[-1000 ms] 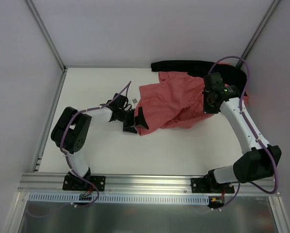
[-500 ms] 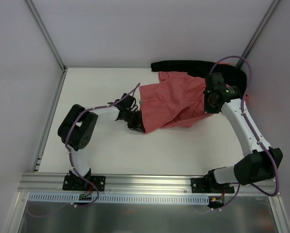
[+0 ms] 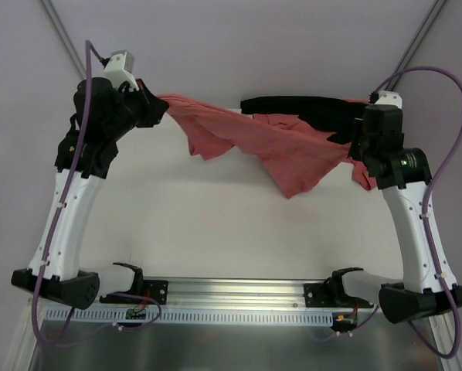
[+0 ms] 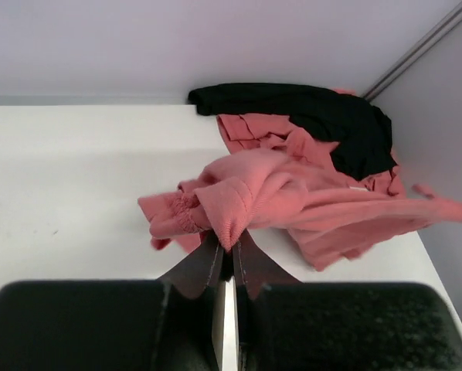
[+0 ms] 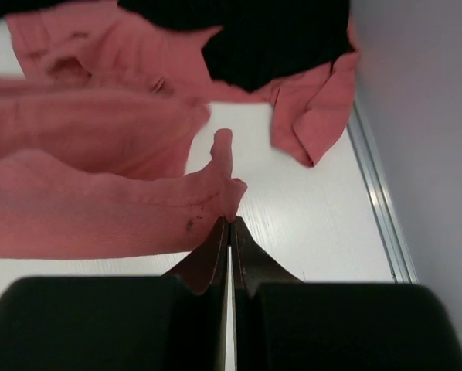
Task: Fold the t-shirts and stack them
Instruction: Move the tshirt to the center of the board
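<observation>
A salmon-red t-shirt (image 3: 285, 151) hangs stretched in the air between both raised arms, sagging in the middle above the table. My left gripper (image 3: 163, 108) at the far left is shut on a bunched fold of it; the left wrist view shows the cloth (image 4: 293, 193) pinched at the fingertips of the left gripper (image 4: 231, 238). My right gripper (image 3: 354, 145) at the far right is shut on the shirt's hemmed edge (image 5: 100, 209), the cloth pinched at the tip of the right gripper (image 5: 231, 222). More salmon t-shirts (image 3: 271, 121) lie crumpled at the back.
A black garment (image 3: 316, 108) lies over the salmon pile along the back wall, also visible as dark cloth (image 4: 331, 116) from the left wrist. A loose salmon corner (image 5: 316, 108) sits by the right rail (image 5: 378, 201). Walls enclose the white table (image 3: 177, 224).
The left gripper shut on the shirt's left edge. Both arms then rose and spread apart, lifting the shirt off the table and stretching it between them.
</observation>
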Action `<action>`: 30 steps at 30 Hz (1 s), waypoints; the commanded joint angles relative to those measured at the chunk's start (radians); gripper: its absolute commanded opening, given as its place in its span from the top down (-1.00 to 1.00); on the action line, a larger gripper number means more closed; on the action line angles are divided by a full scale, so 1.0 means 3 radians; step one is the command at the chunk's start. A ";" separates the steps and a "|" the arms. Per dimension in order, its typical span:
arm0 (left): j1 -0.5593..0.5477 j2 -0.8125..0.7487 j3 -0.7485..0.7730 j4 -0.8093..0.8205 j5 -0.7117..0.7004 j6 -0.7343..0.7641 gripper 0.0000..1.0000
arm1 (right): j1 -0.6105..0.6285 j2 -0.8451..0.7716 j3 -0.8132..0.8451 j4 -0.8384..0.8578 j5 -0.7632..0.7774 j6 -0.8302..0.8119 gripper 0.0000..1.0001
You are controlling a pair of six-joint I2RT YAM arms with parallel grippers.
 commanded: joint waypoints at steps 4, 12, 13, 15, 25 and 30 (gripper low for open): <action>0.0000 -0.0478 -0.0134 -0.0724 -0.0553 0.0287 1.00 | -0.0079 -0.0633 0.0108 0.0341 0.0540 -0.0234 0.99; -0.0005 -0.1113 -0.0303 -0.1122 -0.0722 0.0247 1.00 | -0.0120 -0.1192 0.0230 0.0393 0.0955 -0.0536 0.99; 0.0000 -0.1164 -0.0293 -0.1209 -0.0738 0.0246 1.00 | -0.0120 -0.1223 0.0255 0.0352 0.0991 -0.0546 0.99; 0.0000 -0.1292 -0.0211 -0.1306 -0.0778 0.0252 1.00 | -0.0120 -0.1314 0.0337 0.0301 0.1001 -0.0541 0.99; 0.0000 -0.1767 0.0458 -0.1670 -0.0769 0.0160 1.00 | -0.0120 -0.1749 0.0547 0.0459 0.0878 -0.0786 0.99; 0.0000 -0.1946 0.0520 -0.1690 -0.0641 -0.0044 1.00 | 0.0033 -0.1801 0.0756 0.0312 0.0848 -0.0772 0.99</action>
